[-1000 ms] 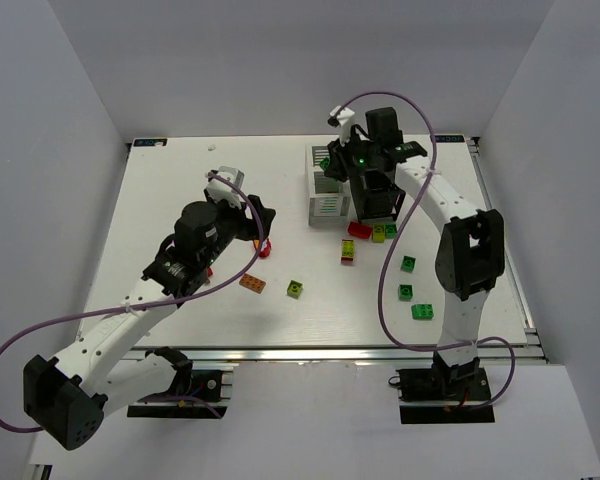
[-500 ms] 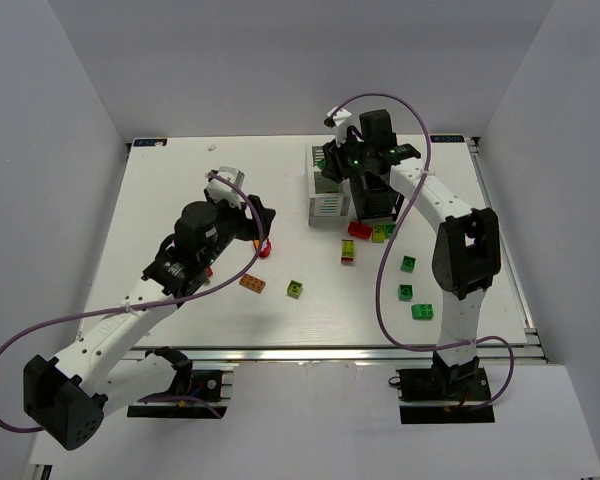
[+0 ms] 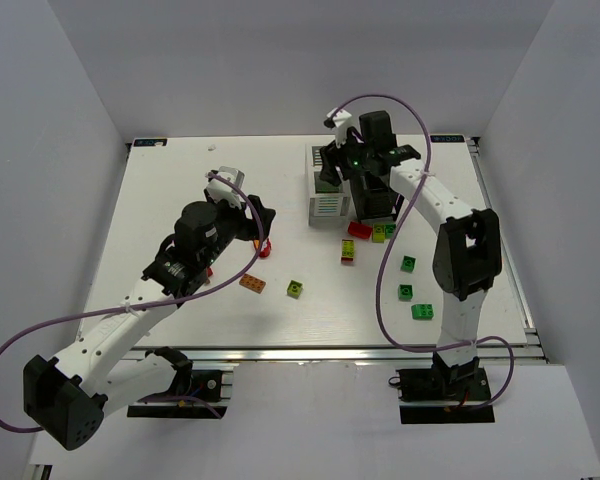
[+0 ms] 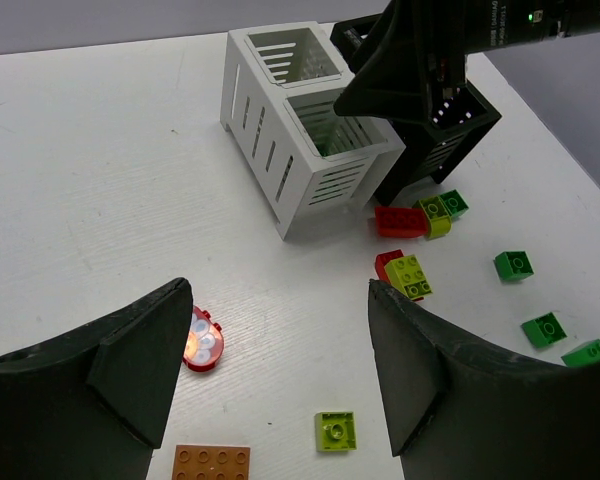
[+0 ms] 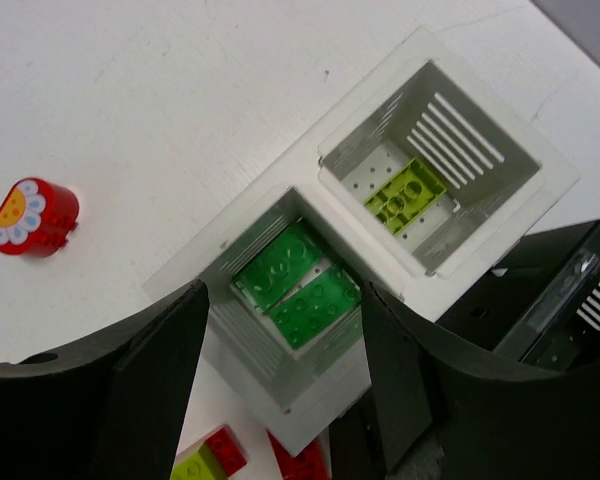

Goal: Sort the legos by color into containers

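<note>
Littering white table between grey walls, legos

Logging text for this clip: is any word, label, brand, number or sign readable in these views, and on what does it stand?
No text can be read in full.
White print on the right arm's black housing, left wrist view: blurred and cut by the frame edge, unreadable.
Red flower piece: a printed flower only, no lettering.
Nothing else shows lettering in any view.

White table, slatted boxes, scattered legos
</note>
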Motion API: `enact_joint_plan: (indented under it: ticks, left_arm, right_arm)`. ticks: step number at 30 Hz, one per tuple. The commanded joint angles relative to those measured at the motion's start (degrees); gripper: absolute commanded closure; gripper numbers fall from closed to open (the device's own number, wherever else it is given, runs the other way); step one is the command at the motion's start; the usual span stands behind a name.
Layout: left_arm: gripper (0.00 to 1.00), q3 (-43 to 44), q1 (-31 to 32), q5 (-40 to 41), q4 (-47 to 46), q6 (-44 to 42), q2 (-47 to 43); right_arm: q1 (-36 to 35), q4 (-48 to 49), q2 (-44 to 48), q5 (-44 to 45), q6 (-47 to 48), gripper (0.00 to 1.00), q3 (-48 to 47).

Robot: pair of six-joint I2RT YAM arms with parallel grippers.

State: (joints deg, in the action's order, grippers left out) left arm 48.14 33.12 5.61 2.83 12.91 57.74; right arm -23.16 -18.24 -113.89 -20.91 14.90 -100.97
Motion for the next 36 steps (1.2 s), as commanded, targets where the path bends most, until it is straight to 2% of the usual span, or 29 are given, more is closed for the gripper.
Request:
enact_joint_plan:
  ticks: [1,5,11,13,16,17,23,31,36]
  left_arm:
    - [0.2,0.0,-0.3,-0.2,0.1,-0.3,-1.5]
    - [0.21,0.1,-0.3,-1.2,-0.2,-0.2,-1.9]
    - [0.22,-0.2,-0.3,-1.8,-0.6,0.4,-3.0]
    - [0.22,-0.2,-0.3,-1.9,-0.7,0.5,-3.1]
    - [0.22,-0.3,-0.3,-2.3,-0.8,0.4,-2.6]
    - [0.22,-0.2,-0.3,-2.4,-0.6,0.3,-1.8]
    - [0.22,0.6,-0.3,-4.1,0.4,0.1,0.4]
    - [0.22,0.9,-0.3,-5.1,0.6,0.1,1.1]
    - [0.22,0.8,-0.3,-5.5,0.5,0.1,0.8]
  right_arm:
    - [0.2,-0.3,6.6,-0.6,-0.3,0.32,3.1]
    - [0.9,2.4,20.1,-2.8,-0.3,0.32,19.2]
    - [6.5,-1.2,39.2,-3.1,0.8,0.31,35.1]
    - [8.7,-1.8,44.1,-3.2,2.3,0.26,41.4]
    - [12.0,-4.2,51.4,-0.7,5.7,0.21,47.8]
    - [13.0,-4.2,53.6,3.2,4.6,0.21,49.4]
    - [17.8,-3.5,52.0,9.4,0.4,0.2,58.5]
    - [18.1,-0.7,38.9,12.0,-3.1,0.22,58.0]
    - [18.1,1.6,35.9,13.3,-4.2,0.23,56.9]
